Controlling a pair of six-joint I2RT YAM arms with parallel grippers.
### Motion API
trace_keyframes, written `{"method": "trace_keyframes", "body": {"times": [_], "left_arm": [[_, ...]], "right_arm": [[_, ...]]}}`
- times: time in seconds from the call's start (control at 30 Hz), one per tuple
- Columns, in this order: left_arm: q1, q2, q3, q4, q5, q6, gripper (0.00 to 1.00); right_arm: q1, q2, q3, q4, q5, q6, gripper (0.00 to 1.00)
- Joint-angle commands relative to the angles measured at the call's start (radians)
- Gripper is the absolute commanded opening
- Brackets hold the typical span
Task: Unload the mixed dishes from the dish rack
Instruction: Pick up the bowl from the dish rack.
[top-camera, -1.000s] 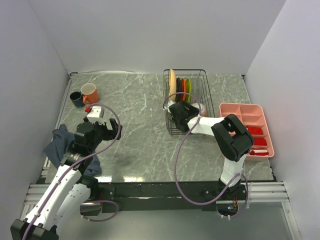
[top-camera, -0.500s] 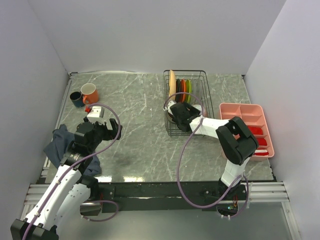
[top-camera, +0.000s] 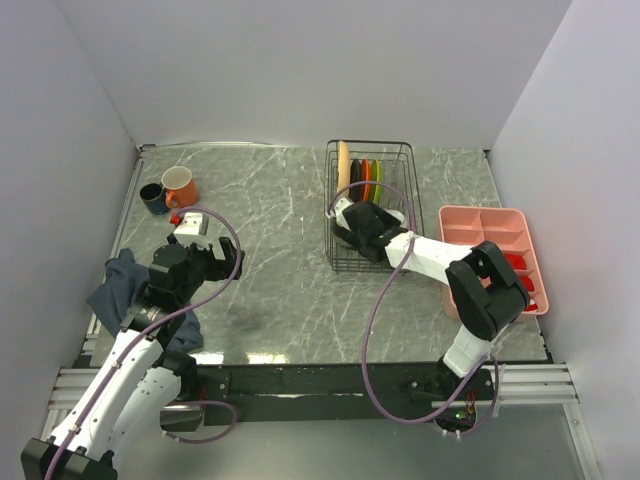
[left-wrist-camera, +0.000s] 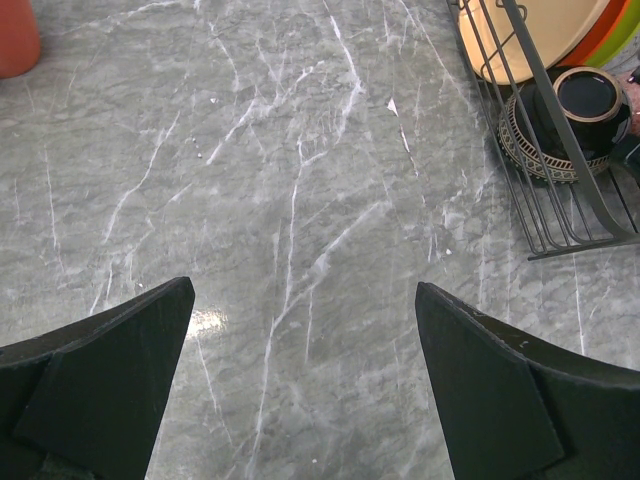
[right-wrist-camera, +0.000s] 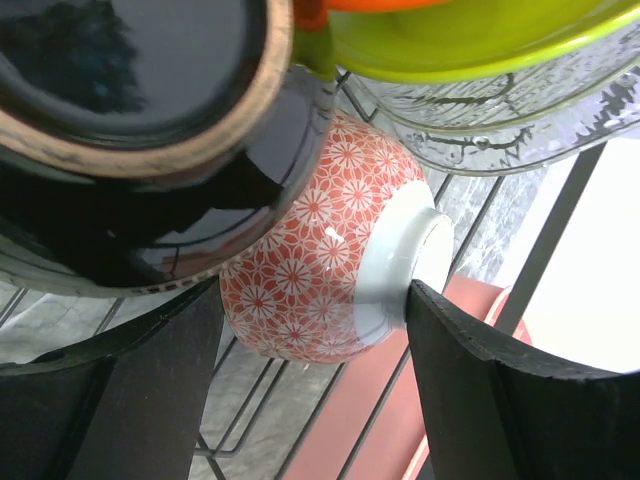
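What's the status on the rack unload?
Left gripper open, idle over table. Right gripper closed on red floral bowl in dish rack. Black bowl and green plate crowd it.

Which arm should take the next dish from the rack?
Right, likely. The right gripper sits inside the dish rack, jaws closed on the red-patterned bowl. The left gripper hovers open over the table, apart from the rack.

The mug (left-wrist-camera: 15, 35) is cut off at the far-left edge; a dark bowl (right-wrist-camera: 130, 80) half-hides the red bowl (right-wrist-camera: 320, 270).
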Motion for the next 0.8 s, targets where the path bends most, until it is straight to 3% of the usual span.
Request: {"method": "trace_keyframes", "body": {"times": [0.0,0.77], "left_arm": [[-0.004,-0.011,0.005,0.035,-0.004,0.013,1.00],[-0.004,-0.021,0.007,0.034,-0.002,0.013,1.00]], "right_arm": [[-0.010,-0.075,0.050,0.038,0.029,0.011,0.52],[-0.096,-0.175,-0.002,0.016,-0.091,0.184,0.45]]}}
